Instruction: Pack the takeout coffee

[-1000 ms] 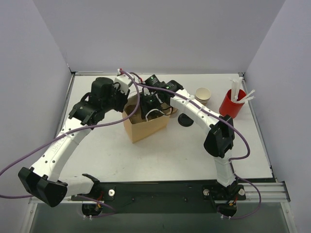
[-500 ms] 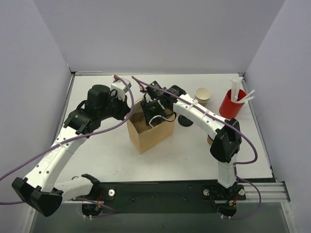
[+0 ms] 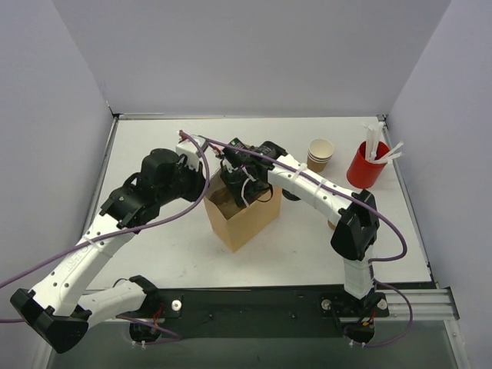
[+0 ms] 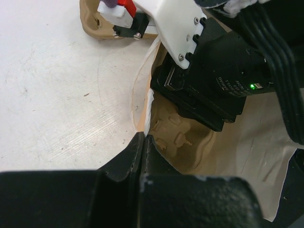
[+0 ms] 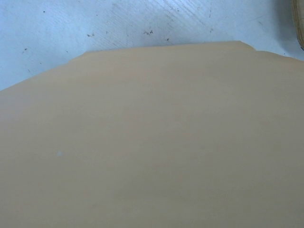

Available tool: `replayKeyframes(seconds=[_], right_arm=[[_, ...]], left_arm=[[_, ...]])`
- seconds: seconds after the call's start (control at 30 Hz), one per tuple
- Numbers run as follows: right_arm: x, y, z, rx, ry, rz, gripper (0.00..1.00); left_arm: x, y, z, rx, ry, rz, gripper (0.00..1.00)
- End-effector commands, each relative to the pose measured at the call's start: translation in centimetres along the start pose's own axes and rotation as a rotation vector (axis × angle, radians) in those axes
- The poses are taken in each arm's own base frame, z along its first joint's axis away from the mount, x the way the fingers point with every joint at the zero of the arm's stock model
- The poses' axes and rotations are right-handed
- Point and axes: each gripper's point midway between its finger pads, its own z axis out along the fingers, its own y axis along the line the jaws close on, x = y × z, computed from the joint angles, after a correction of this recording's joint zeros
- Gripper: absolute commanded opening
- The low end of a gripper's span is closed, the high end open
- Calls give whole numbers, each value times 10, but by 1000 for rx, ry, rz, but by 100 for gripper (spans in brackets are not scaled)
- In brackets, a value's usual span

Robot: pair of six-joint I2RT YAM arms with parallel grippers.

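The takeout coffee [image 3: 320, 151], a small kraft cup with a cream inside, stands at the back right on what looks like a stack of the same cups, away from both grippers. The brown paper bag [image 3: 244, 219] stands open at mid-table. My left gripper [image 3: 204, 183] is shut on the bag's left rim; in the left wrist view its fingertips [image 4: 144, 137] pinch the paper edge [image 4: 148, 111]. My right gripper [image 3: 235, 181] reaches into the bag's mouth, its jaws hidden. The right wrist view shows mostly tan bag wall [image 5: 152, 142].
A red cup [image 3: 366, 164] full of white sticks stands at the far right. A flat black lid [image 3: 292, 193] lies to the right of the bag, partly under my right arm. A moulded tan pulp insert [image 4: 190, 142] lies inside the bag.
The bag has slid nearer and a little to the right, turning slightly. Both grippers moved with it, the left one keeping hold of the rim.
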Motion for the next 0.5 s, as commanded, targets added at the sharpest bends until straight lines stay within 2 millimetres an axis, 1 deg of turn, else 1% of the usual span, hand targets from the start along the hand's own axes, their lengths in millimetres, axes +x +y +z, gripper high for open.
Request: replayKeyframes(seconds=[0.0, 0.03, 0.1, 0.17, 0.2, 0.27, 0.33, 0.37, 0.47], right_arm=[[13, -17, 4, 91, 67, -48, 25], [14, -16, 4, 92, 71, -56, 25], [16, -24, 6, 133, 79, -68, 25], [20, -26, 7, 150, 89, -81, 25], [21, -28, 6, 155, 89, -80, 25], [20, -28, 4, 152, 83, -90, 25], [20, -25, 3, 139, 81, -99, 25], [21, -23, 4, 129, 84, -108, 25], [23, -20, 5, 111, 95, -130, 25]], left_arm=[[-25, -10, -9, 0, -117, -10, 0], [-24, -14, -8, 3, -112, -2, 0], [-24, -12, -7, -28, -118, 6, 0], [-24, -14, -8, -43, -122, 15, 0], [-26, -10, -9, -81, -131, 17, 0], [-28, -12, -11, -93, -142, 28, 0], [-29, -11, -12, -120, -155, 33, 0], [-29, -15, -13, -119, -158, 41, 0], [-32, -10, -16, -175, -175, 55, 0]])
